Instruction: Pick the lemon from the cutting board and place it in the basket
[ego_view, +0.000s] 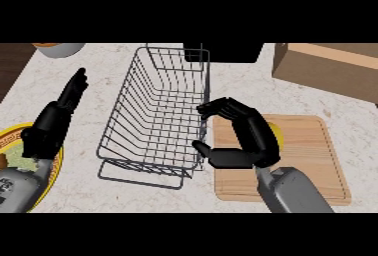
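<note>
Only a yellow sliver of the lemon (275, 132) shows on the wooden cutting board (310, 155), peeking out from the right side of my right hand (247, 142). That hand hovers over the board's left part, open, with its fingers arched toward the basket's rim and its thumb spread wide. Bare board shows in the gap between thumb and fingers. The wire basket (159, 107) stands just left of the board with nothing in it. My left hand (52, 125) rests open at the far left, fingers pointing up.
A yellow plate (13, 136) with food lies under my left forearm. A brown box (328, 67) stands at the back right, a black object (225, 52) behind the basket, and a bowl (59, 49) at the back left.
</note>
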